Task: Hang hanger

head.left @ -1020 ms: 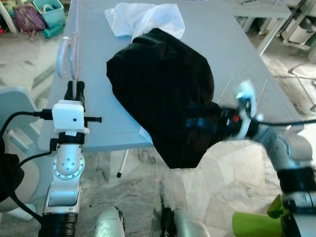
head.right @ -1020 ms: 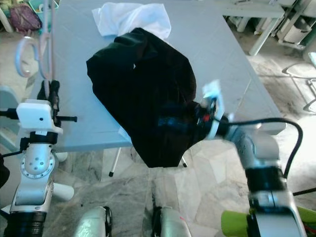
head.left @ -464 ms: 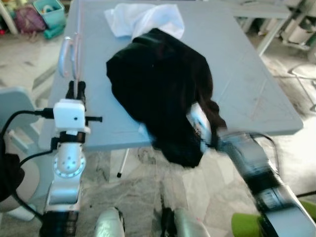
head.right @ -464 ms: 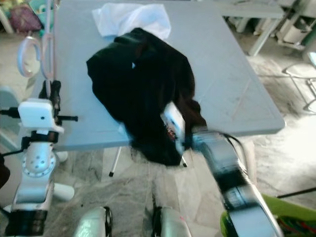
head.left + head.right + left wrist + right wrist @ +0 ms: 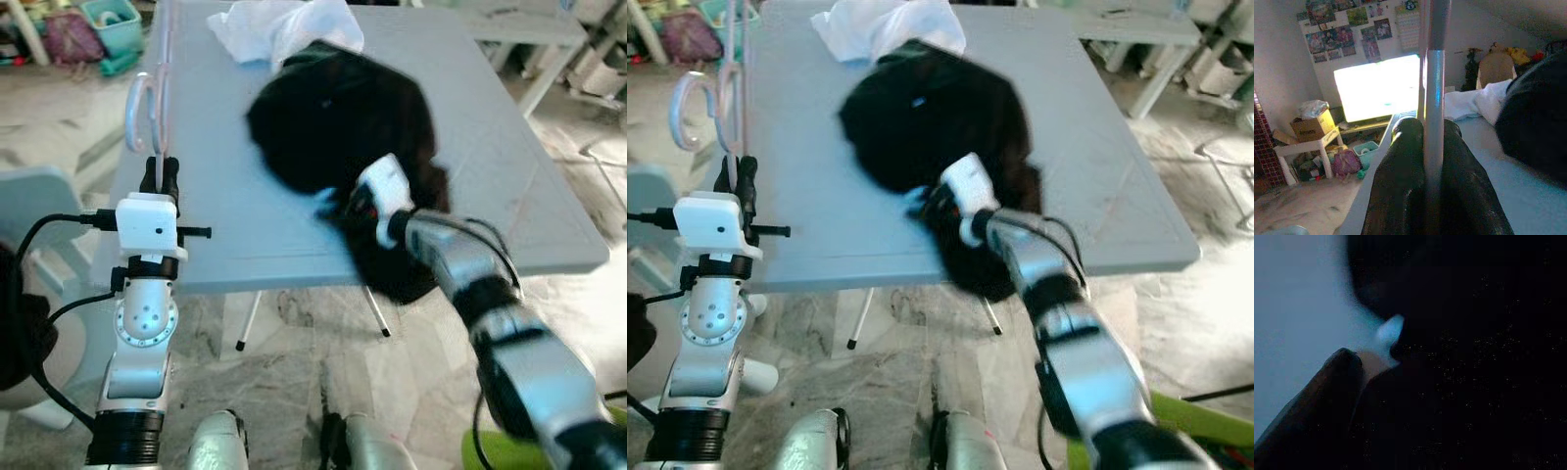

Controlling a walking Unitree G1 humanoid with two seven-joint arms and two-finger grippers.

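A pale pink hanger (image 5: 147,98) stands upright beside the left edge of the grey table (image 5: 225,235). My left gripper (image 5: 160,178) is shut on its lower rod, and the left wrist view has the rod (image 5: 1433,122) clamped between both black fingers. A black garment (image 5: 333,117) lies bunched on the table, with one part hanging over the front edge. My right gripper (image 5: 338,206) is at the garment's near side over the front edge and looks shut on the cloth. The right wrist view is dark, with one finger (image 5: 1327,382) against black fabric.
A white cloth (image 5: 279,24) lies at the table's far end, touching the black garment. A pale chair (image 5: 39,196) stands to the left. A teal basket (image 5: 108,20) and a pink bag (image 5: 64,34) sit on the floor at far left. Another table (image 5: 529,29) is at back right.
My right arm has swung left and down onto the garment's near side, and the black cloth has bunched further onto the table. The left arm holds still.
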